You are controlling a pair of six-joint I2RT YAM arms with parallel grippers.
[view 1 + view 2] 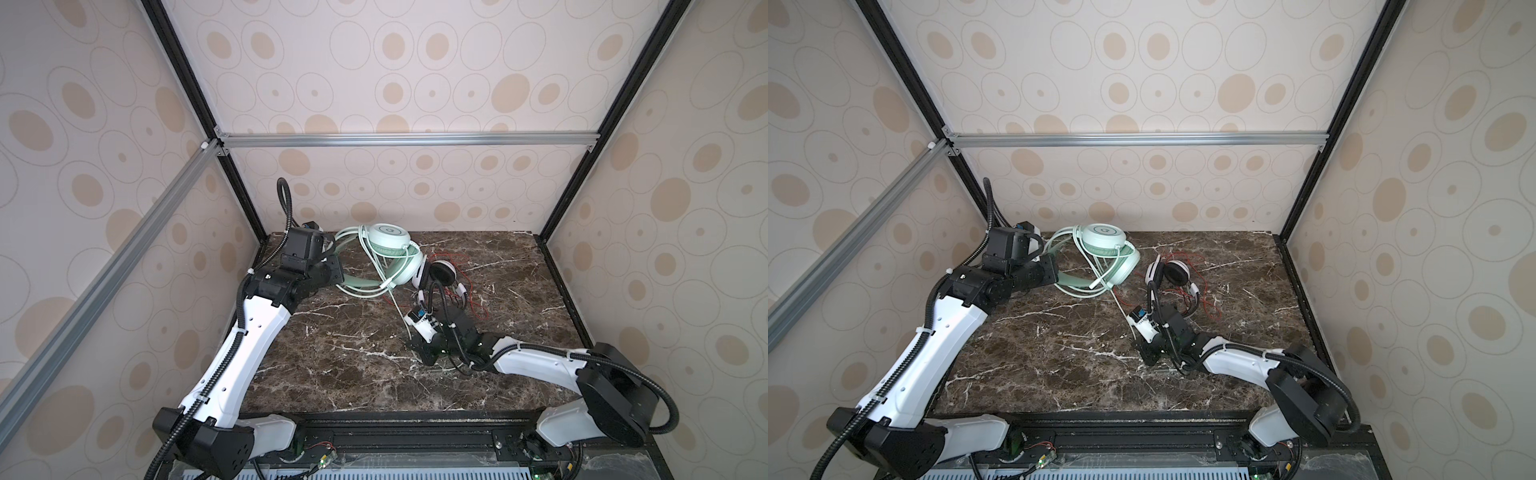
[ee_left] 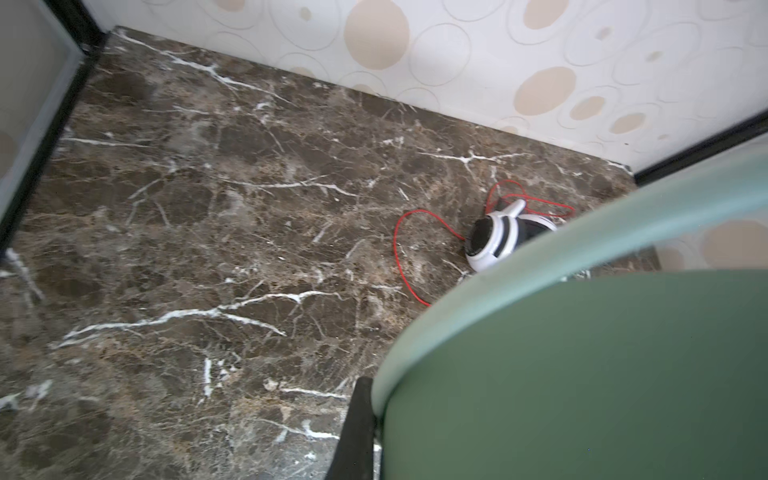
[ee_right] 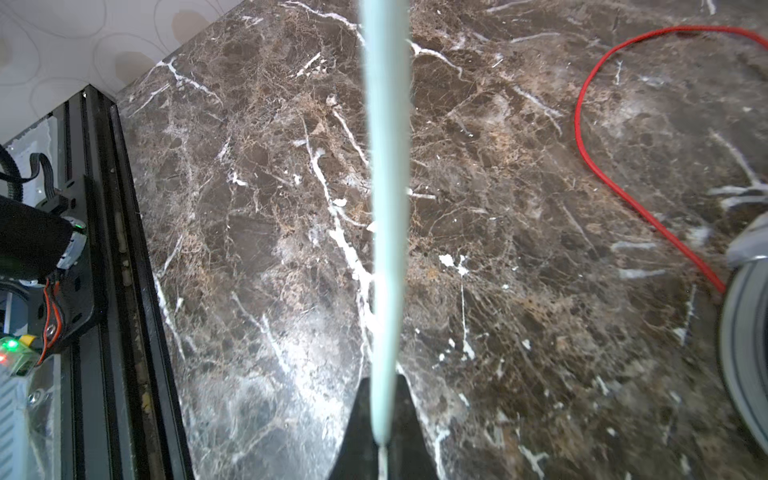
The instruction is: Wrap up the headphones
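The mint green headphones (image 1: 390, 249) (image 1: 1106, 251) stand raised at the back left of the marble table, their pale green cable looped around them. My left gripper (image 1: 337, 275) (image 1: 1054, 270) (image 2: 386, 436) is shut on their headband (image 2: 582, 257), which hides one finger. From them the pale green cable (image 3: 386, 208) (image 1: 401, 313) runs taut to my right gripper (image 1: 414, 343) (image 1: 1142, 348) (image 3: 384, 415), shut on it near mid-table. The white-and-black headphones (image 1: 442, 274) (image 1: 1175, 272) (image 2: 498, 245) lie right of the mint pair, their thin red cable (image 1: 478, 307) (image 3: 582, 124) loose around them.
The brown marble table (image 1: 353, 365) (image 1: 1059, 365) is walled by patterned panels at the back and both sides. A black rail (image 3: 108, 249) runs along its front edge. The red cable (image 2: 399, 249) loops onto the table surface beside my right arm.
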